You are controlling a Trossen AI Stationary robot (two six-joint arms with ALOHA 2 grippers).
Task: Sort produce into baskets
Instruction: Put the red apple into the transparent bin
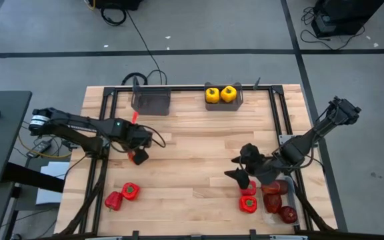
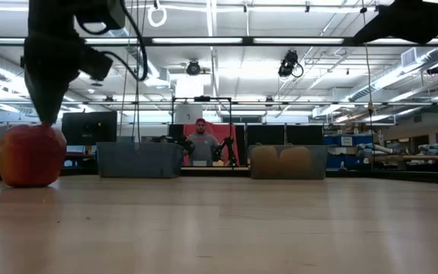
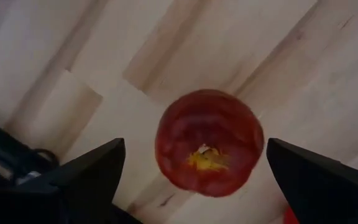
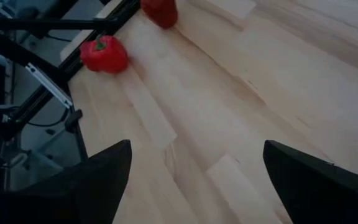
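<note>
**Left jaws spread over an apple**

The left gripper [image 3: 194, 171] hangs with its jaws wide apart on either side of a dark red apple [image 3: 209, 142], which sits on the wooden counter [image 1: 192, 147] touching neither finger. The right gripper [image 1: 240, 169], also open and empty, waits beside the clear tray [image 1: 297, 203] of apples. Two yellow peppers [image 1: 220, 94] fill one far bin [image 1: 240, 102].

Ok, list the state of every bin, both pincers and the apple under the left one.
Left pincer: open, straddling the apple, not yet gripping.
Apple: resting on the table.
Right pincer: open, empty.
Left grey bin: empty.
Right grey bin: holds two yellow peppers.
Clear tray: holds apples.
</note>
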